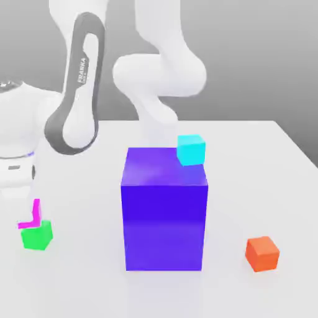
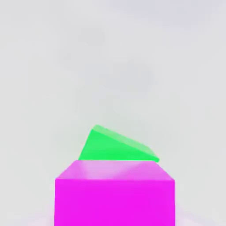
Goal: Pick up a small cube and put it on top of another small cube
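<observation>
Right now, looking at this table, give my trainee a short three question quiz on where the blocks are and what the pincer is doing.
1. True or false: the magenta cube already rests flat and centred on the green cube.
2. Which cube sits by the big blue block's top far corner: A orange, B cyan, C green?
3. Fill in: the orange cube sits on the ____.

Key
1. False; it is held level in the pincer, just above the green cube.
2. B, the cyan cube.
3. Table.
</observation>
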`<control>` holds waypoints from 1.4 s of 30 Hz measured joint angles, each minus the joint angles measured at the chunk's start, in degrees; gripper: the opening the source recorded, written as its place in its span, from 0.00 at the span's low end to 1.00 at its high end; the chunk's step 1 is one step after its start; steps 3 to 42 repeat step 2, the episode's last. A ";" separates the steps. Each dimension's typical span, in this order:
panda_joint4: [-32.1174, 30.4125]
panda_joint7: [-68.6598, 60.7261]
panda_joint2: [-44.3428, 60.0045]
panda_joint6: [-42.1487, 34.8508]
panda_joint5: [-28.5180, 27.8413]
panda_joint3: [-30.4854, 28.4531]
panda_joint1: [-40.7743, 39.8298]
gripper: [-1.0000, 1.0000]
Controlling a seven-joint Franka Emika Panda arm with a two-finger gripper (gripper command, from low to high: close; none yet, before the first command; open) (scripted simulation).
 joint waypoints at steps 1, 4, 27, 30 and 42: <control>0.09 -1.16 0.76 0.39 1.59 1.09 -0.77 0.00; 0.14 -1.74 1.20 0.63 2.39 1.87 -1.39 1.00; 0.14 -1.74 1.20 0.63 2.39 1.87 -1.39 1.00; 0.14 -1.74 1.20 0.63 2.39 1.87 -1.39 1.00; 0.14 -1.74 1.20 0.63 2.39 1.87 -1.39 1.00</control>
